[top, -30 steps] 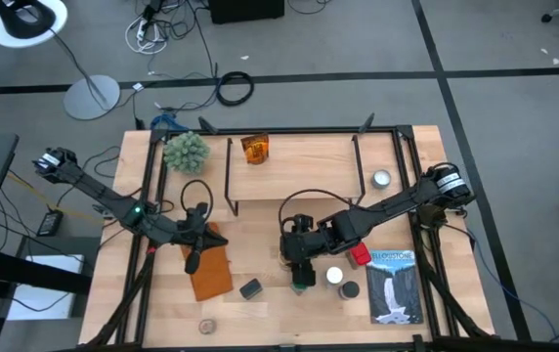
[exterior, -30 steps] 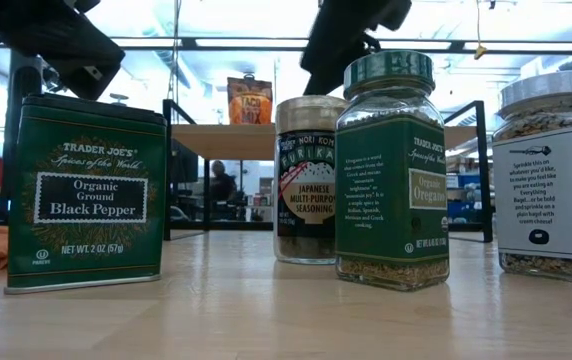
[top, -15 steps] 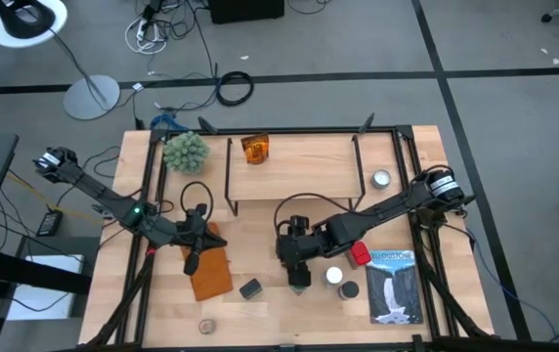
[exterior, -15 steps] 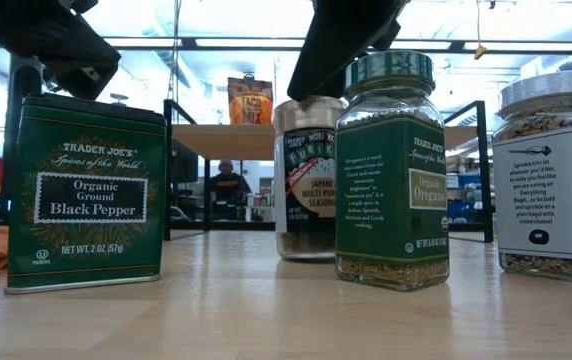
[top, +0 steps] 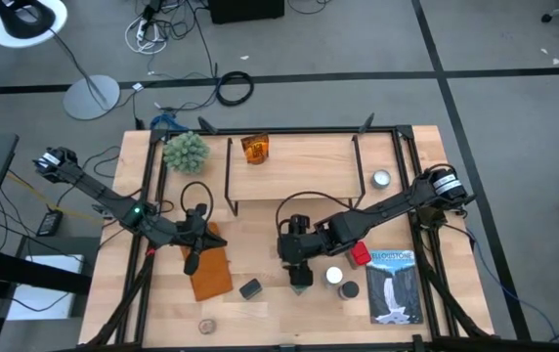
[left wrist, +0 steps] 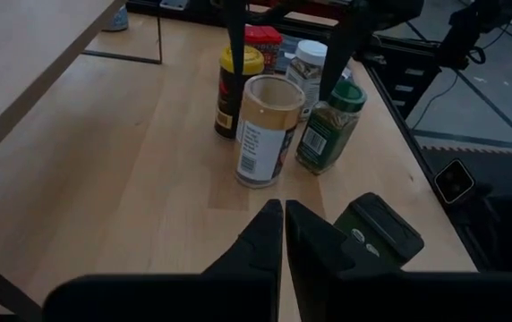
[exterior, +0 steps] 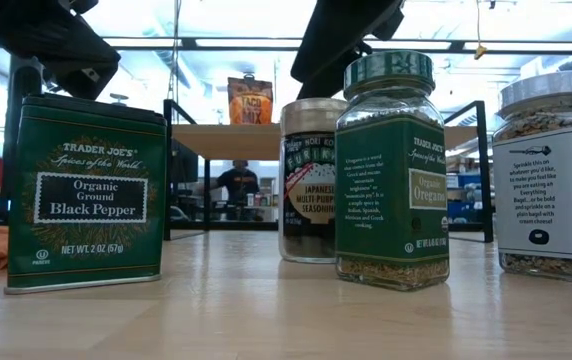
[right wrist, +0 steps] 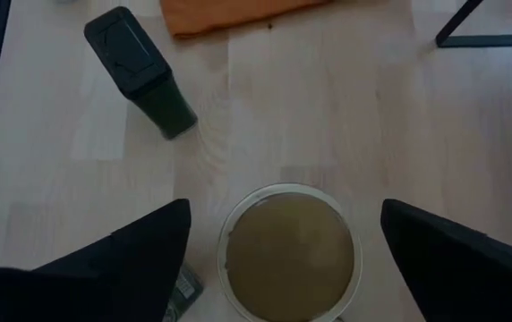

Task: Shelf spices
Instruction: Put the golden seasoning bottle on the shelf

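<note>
Just in front of the shelf (top: 299, 171), right gripper (top: 297, 262) straddles the tan-lid jar (left wrist: 265, 130), fingers wide apart; an off-centre squeeze could tip it or clip the neighbouring green-lid jar (left wrist: 331, 125); count: 1 orange pouch (top: 254, 149) on shelf, 7 containers in front incl. these two, left gripper (left wrist: 283, 224) nearby, fingers together.

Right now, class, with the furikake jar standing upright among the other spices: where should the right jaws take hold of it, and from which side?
Probably from straight above, across the furikake jar's round body just under the tan lid. It stands upright, and the right gripper already hangs over it with jaws open on either side. The oregano jar and the yellow-lidded jar stand close beside it, so coming in level looks cramped.
</note>
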